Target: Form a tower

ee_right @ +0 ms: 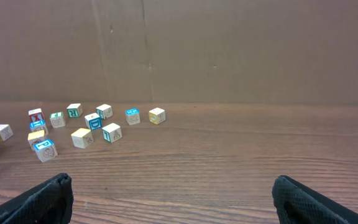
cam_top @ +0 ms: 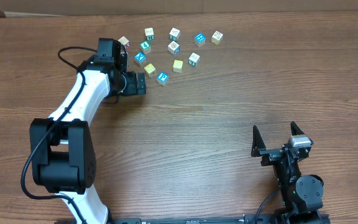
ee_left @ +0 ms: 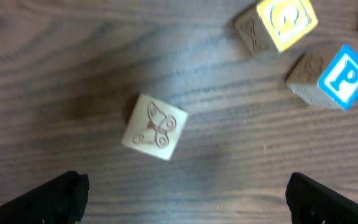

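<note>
1. Hovering over the table (cam_top: 229, 124), the left gripper (ee_left: 185, 196) has its jaws spread wide and grips nothing.
2. A tan block (ee_left: 155, 126) with a butterfly carved on its face lies on the wood just ahead of the black fingertips (ee_left: 64, 193). It touches neither and is turned at an angle to them.
3. In the left wrist view, the tan block lies left of the blue P block (ee_left: 344, 78), with bare wood between them.
4. A yellow block (ee_left: 284, 22) sits just beside the blue P block, farther from the gripper.
5. Seen from overhead, the other blocks (cam_top: 173, 47) lie scattered singly beyond the blue P block, toward the far edge.
6. The right gripper (cam_top: 276, 134) sits well apart from the blue P block, near the front edge, with its jaws spread and empty.
</note>
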Robot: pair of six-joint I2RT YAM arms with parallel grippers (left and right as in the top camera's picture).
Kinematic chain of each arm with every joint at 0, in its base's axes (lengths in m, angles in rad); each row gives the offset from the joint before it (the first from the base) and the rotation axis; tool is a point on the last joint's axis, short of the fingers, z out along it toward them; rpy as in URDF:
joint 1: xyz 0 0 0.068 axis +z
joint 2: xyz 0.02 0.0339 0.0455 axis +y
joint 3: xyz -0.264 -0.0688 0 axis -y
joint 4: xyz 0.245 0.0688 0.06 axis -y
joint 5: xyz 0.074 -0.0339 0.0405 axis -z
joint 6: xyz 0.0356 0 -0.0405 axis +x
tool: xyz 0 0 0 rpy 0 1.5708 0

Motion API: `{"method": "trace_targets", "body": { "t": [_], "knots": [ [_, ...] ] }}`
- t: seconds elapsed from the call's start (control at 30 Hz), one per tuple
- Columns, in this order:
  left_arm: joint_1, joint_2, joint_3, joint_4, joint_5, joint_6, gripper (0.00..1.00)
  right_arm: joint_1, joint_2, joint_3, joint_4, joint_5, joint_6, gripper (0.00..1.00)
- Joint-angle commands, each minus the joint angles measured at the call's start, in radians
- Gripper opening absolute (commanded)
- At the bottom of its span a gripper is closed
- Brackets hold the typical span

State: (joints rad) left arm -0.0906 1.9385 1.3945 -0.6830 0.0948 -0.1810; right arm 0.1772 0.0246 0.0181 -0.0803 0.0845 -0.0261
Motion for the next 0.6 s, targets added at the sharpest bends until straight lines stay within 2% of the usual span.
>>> {"method": "trace_targets", "body": {
  "t": [0.0, 0.33, 0.4, 0.57],
  "knots": [
    [-0.003, 0.014, -0.006, 0.018, -0.046, 0.028, 1.00, -0.003, -0.001, -0.010, 0.004, 0.000, -0.002, 1.00],
    [-0.003, 0.016, -0.006, 0.033, -0.045, 0.027, 1.00, -0.003, -0.001, -0.010, 0.004, 0.000, -0.001, 1.00],
    [-0.003, 0.018, -0.007, 0.037, -0.045, 0.027, 0.90, -0.003, -0.001, -0.010, 0.004, 0.000, -0.001, 1.00],
    [-0.003, 0.018, -0.013, 0.073, -0.046, 0.027, 0.82, -0.003, -0.001, -0.010, 0.004, 0.000, -0.002, 1.00]
  ]
}}
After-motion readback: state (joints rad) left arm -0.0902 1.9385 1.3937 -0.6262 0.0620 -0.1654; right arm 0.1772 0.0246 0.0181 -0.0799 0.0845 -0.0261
